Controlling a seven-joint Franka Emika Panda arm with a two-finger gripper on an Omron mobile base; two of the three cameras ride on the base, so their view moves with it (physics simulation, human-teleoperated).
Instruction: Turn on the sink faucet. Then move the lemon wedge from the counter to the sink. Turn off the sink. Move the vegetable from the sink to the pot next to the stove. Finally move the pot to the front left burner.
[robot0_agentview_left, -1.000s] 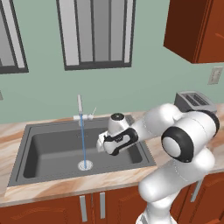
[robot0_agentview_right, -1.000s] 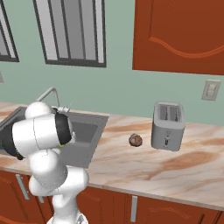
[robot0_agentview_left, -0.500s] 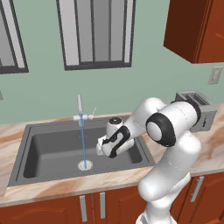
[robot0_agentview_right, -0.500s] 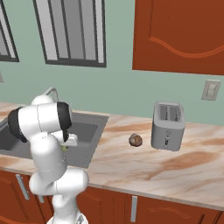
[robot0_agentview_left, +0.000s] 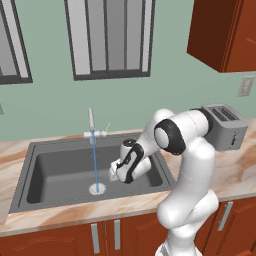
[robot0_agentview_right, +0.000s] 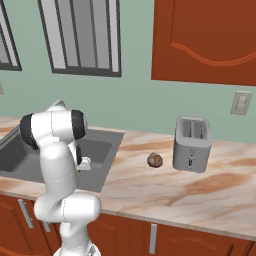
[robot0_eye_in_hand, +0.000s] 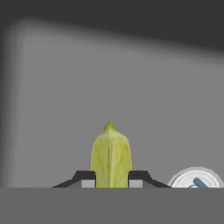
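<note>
My gripper (robot0_eye_in_hand: 110, 178) is shut on the lemon wedge (robot0_eye_in_hand: 110, 153), a yellow-green sliver that stands up between the two dark fingertips. It hangs low inside the dark grey sink (robot0_agentview_left: 55, 172), just right of the round silver drain (robot0_agentview_left: 97, 189). In the left base view the gripper (robot0_agentview_left: 115, 172) points down, right of the thin blue stream of water (robot0_agentview_left: 94, 160) that falls from the sink faucet (robot0_agentview_left: 91, 125) onto the drain. The hand view has the drain (robot0_eye_in_hand: 197, 179) at its lower right and the sink floor (robot0_eye_in_hand: 109, 78) beyond the wedge.
On the marbled counter (robot0_agentview_right: 150, 190) right of the sink lie a brown roundish lump (robot0_agentview_right: 155, 160) and a silver toaster (robot0_agentview_right: 191, 143). Reddish-brown cabinets run below the counter and hang on the wall above.
The arm has folded down and carried the gripper, with the wedge in it, lower into the basin and a little left toward the drain. The water keeps running.
</note>
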